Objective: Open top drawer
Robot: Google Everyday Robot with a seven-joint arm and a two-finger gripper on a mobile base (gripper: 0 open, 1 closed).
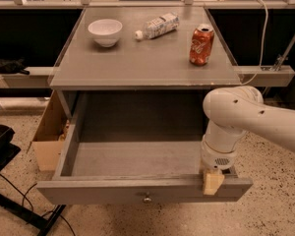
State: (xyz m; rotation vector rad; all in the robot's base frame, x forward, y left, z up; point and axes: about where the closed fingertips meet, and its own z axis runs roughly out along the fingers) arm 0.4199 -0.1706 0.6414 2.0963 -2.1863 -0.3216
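You are looking at the gripper (212, 181) down at the right end of the top drawer's (113, 192) front. Its tan end is pressing against that front edge, and the white wrist above it is leaving the drawer's right front corner in view. You cannot tell whether the jaws, below the wrist, are released or clenched. The arm (258, 117) is running off the right edge, so its base is cut off.

The top drawer is standing pulled well out from under the desk (147, 63), its deep grey box open to you, and one small round knob (147, 197) is showing at the middle of the front. Its far inside wall is sitting in shadow.

On the desk you are seeing three things: one white bowl (104, 31) at the left, one plastic bottle (157, 25) lying on its side, and one red can (201, 44) standing upright at the right. One cardboard box (48, 132) is peeking out left of the drawer, partly hidden by it.
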